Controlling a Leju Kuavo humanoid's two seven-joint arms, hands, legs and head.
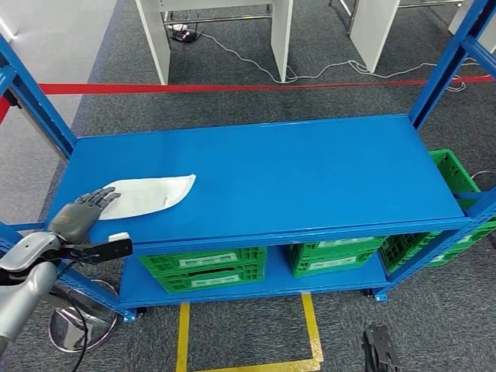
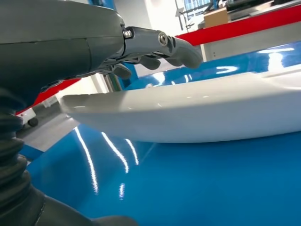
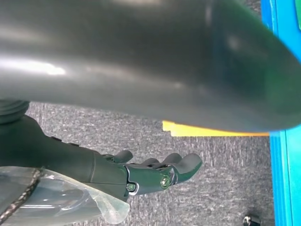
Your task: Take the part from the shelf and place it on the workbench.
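White part (image 1: 149, 194), long, flat and tapering to a point, lies on the left portion of the blue shelf (image 1: 292, 170), on its top deck near the front edge. In the left wrist view the part (image 2: 199, 113) shows as a glossy curved shell resting on the shiny blue surface. The left hand (image 1: 82, 213) hovers over the blunt left end of the part, fingers stretched out and apart, holding nothing; whether the fingertips (image 2: 184, 49) touch the part cannot be told. The right hand (image 1: 380, 349) hangs low beside the body over the floor, fingers loosely spread with nothing in them.

The shelf has blue angled uprights at its corners and a lower deck. Grey carpet (image 1: 246, 333) covers the floor, with yellow tape (image 1: 310, 325) marking a rectangle in front of the shelf and a red line (image 1: 234, 87) running behind it. Beyond the line stand white furniture legs (image 1: 280, 39) with a pale cable (image 1: 328, 74) trailing across the carpet.

On the lower deck sit green slatted crates (image 1: 204, 267), stacked in pairs, with white labels on their fronts; their contents cannot be seen. Two stacks are plain under the deck, a third (image 1: 404, 248) sits at the right end, and another green crate (image 1: 453, 174) shows past the right edge.
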